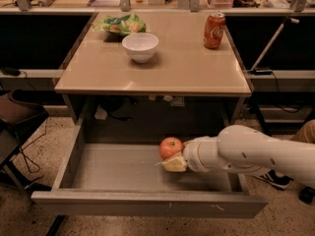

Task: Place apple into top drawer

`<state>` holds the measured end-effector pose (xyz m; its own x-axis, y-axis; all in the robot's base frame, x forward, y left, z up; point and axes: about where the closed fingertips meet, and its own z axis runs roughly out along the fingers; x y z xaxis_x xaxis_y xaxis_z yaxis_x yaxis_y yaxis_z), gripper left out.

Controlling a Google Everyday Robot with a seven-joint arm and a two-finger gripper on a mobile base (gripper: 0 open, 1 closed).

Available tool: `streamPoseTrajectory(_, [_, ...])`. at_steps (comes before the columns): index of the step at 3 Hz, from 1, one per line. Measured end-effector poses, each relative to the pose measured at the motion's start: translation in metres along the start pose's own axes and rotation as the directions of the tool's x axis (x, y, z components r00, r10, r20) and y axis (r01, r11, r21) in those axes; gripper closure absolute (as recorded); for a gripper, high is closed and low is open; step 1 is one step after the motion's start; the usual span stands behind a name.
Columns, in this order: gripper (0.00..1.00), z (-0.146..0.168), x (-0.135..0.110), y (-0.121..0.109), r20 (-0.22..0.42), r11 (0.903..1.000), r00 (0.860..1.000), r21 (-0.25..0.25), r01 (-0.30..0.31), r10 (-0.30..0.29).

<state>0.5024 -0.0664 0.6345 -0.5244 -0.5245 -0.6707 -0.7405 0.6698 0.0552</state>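
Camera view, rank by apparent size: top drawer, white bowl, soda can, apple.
1. top drawer
2. white bowl
3. soda can
4. apple.
Gripper holds apple over drawer.

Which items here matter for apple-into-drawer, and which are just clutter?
Job: apple, held in the gripper above the floor of the open top drawer.
Clutter: white bowl, red soda can, green bag, all on the table.
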Motion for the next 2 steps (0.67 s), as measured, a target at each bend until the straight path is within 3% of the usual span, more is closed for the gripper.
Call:
streamPoseTrajectory(1, [1.00,0.0009,-0.0035,0.0016,0.001,1.0000,1.000,-0.002,0.009,-0.009])
streamPoseTrajectory(2, [0.82,0.0008,-0.0036,0.0017,0.002,1.0000,1.000,-0.002,0.008,-0.008])
